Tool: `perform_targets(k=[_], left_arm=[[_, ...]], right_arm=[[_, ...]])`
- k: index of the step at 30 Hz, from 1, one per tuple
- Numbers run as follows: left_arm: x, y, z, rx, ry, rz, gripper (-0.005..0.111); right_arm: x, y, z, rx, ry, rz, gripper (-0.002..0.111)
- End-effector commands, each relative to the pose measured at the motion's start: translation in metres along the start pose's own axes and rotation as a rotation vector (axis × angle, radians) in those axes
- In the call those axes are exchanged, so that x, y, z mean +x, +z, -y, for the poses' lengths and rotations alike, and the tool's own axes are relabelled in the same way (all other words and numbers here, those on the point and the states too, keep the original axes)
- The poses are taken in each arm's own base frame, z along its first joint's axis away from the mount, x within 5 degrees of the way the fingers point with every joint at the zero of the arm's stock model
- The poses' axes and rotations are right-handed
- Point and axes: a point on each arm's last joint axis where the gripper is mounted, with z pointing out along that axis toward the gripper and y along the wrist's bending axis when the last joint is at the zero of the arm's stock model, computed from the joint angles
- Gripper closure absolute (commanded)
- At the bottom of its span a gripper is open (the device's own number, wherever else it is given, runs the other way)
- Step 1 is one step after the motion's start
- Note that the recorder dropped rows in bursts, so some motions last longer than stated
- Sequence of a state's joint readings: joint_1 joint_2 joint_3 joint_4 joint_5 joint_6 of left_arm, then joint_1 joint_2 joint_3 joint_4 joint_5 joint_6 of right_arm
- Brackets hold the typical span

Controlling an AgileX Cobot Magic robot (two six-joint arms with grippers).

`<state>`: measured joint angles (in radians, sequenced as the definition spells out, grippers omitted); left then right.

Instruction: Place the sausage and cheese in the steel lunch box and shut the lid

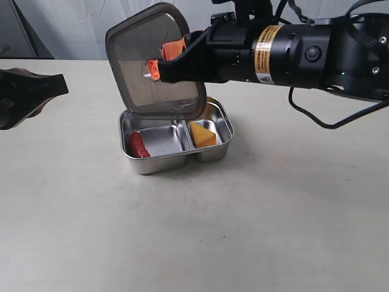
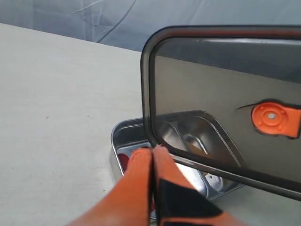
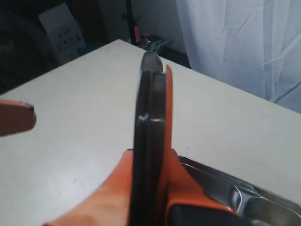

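The steel lunch box (image 1: 228, 125) lies open on the table. The red sausage (image 1: 138, 145) is in its larger compartment and the yellow cheese (image 1: 202, 134) in the smaller one. My right gripper (image 1: 161, 59) is shut on the dark translucent lid (image 1: 137, 48), holding it nearly upright over the box's far edge. In the right wrist view the lid (image 3: 148, 108) shows edge-on between the orange fingers (image 3: 117, 188). My left gripper (image 2: 153, 150) is shut and empty, short of the box (image 2: 116, 136) and the lid (image 2: 211, 89), with part of the sausage (image 2: 123, 160) visible.
The left arm's dark body (image 1: 30, 91) sits at the left edge of the exterior view. The right arm (image 1: 298, 55) reaches across from the right above the table. A pale curtain hangs behind the table.
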<state>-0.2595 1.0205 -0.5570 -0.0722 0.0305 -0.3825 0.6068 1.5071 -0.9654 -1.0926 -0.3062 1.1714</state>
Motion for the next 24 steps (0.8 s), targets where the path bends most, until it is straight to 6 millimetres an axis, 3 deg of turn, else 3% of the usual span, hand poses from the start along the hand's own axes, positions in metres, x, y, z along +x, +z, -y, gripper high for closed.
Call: perform_targets(k=[1, 8, 16, 20, 24], left_arm=[[-0.001, 0.001, 0.001, 0.002, 0.011, 0.004, 0.107], [0.0, 0.001, 0.0, 0.0, 0.01, -0.001, 0.107], [-0.001, 0.001, 0.0, 0.001, 0.01, 0.001, 0.107], [-0.001, 0.001, 0.0, 0.001, 0.01, 0.001, 0.107], [-0.001, 0.001, 0.0, 0.001, 0.01, 0.001, 0.107]], right_arm=[[-0.003, -0.007, 0.007, -0.041, 0.267, 0.086, 0.109], [-0.001, -0.011, 0.007, -0.079, 0.217, 0.079, 0.109], [-0.003, -0.019, -0.012, -0.059, -0.034, 0.026, 0.109], [-0.003, -0.022, -0.015, -0.061, -0.048, 0.024, 0.109], [0.009, -0.023, -0.014, -0.055, -0.044, -0.01, 0.109]])
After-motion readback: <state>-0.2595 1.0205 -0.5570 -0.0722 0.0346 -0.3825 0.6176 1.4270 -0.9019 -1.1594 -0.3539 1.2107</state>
